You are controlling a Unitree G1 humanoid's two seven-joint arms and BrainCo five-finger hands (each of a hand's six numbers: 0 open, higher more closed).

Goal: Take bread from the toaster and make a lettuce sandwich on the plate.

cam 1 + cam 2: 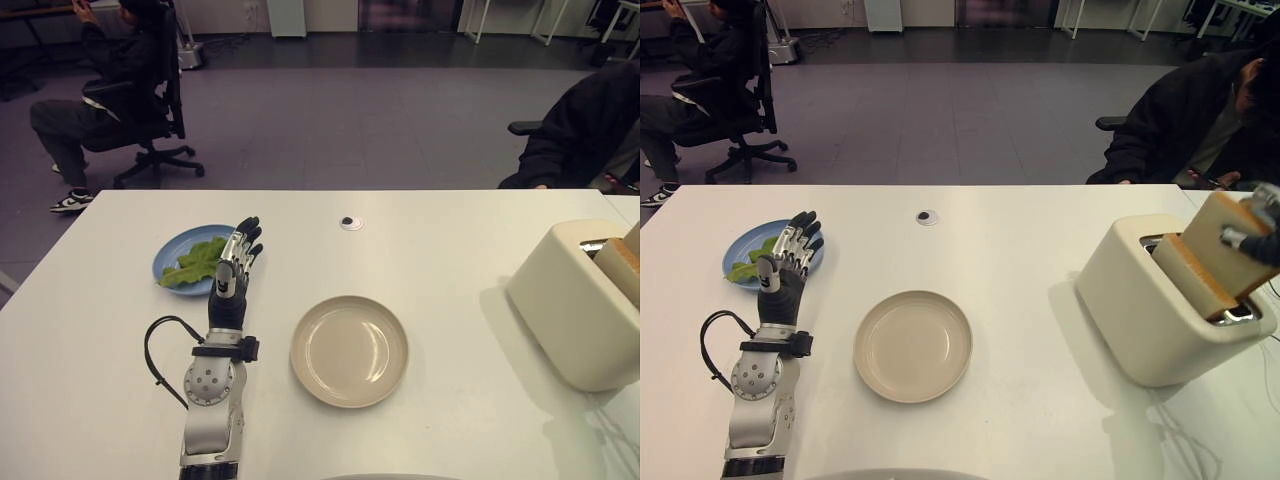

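My left hand (pixel 785 262) is held well above the tabletop (pixel 1030 250), released, fingers stretched out. Its fingers partly hide the blue plate (pixel 743 240), which sits close to the tabletop's left edge with the lettuce (pixel 748 268) lying on it.

The beige plate (pixel 913 345) is bare and sits in the middle. I see open surface all round it: a clear strip towards my left forearm and a wider stretch across to the toaster (pixel 1140 310).

The toaster stands close to the tabletop's right edge. My right hand (pixel 1254 238) comes in at that edge of the view and grasps the bread slice (pixel 1212 258) by its upper corner. The slice is tilted, its top leaning out to the right and its lower end down in the toaster's slot.

A small round marker (pixel 928 216) lies near the far edge, well apart from both plates.
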